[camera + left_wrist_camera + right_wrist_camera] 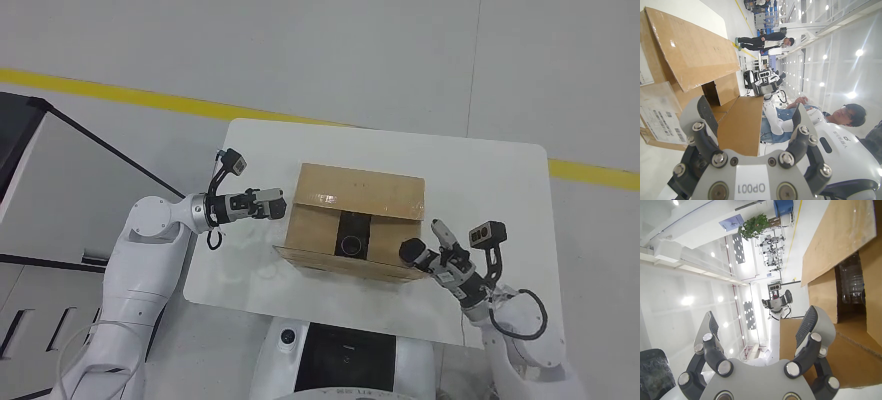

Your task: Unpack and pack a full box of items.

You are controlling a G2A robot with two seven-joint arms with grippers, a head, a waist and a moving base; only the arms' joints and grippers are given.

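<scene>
- The box (pixel 350 215) is seen in the top view in the middle of the white table (pixel 480 170), with its far flap laid over the top and a gap at the near side where a dark round item (pixel 352 243) is exposed.
- The left gripper (pixel 274 204) is placed just beside the box's left side and the right gripper (pixel 425 246) at its near right corner. Unpacking is judged to be at the flap-opening stage, so emptying and repacking are left to do.
- In the left wrist view the left gripper (pixel 751 106) is shown spread, with nothing pinched, and the box (pixel 696 47) is seen close ahead with one flap raised.
- Barcode stickers (pixel 660 121) are pasted on the box's left side and a printed plate (pixel 750 187) is fixed to the gripper's base. The print is not read off here.
- The right gripper (pixel 762 89) is made out beyond the box's far end.
- In the right wrist view the right gripper (pixel 761 313) is shown spread, with nothing held, and one finger is set against the cardboard of the box (pixel 838 237).
- A clear plastic bottle (pixel 851 281) is seen inside through the opening, so the contents are judged not yet removed.
- The left gripper (pixel 776 302) is seen across the box, and no readable label is found on this side.
</scene>
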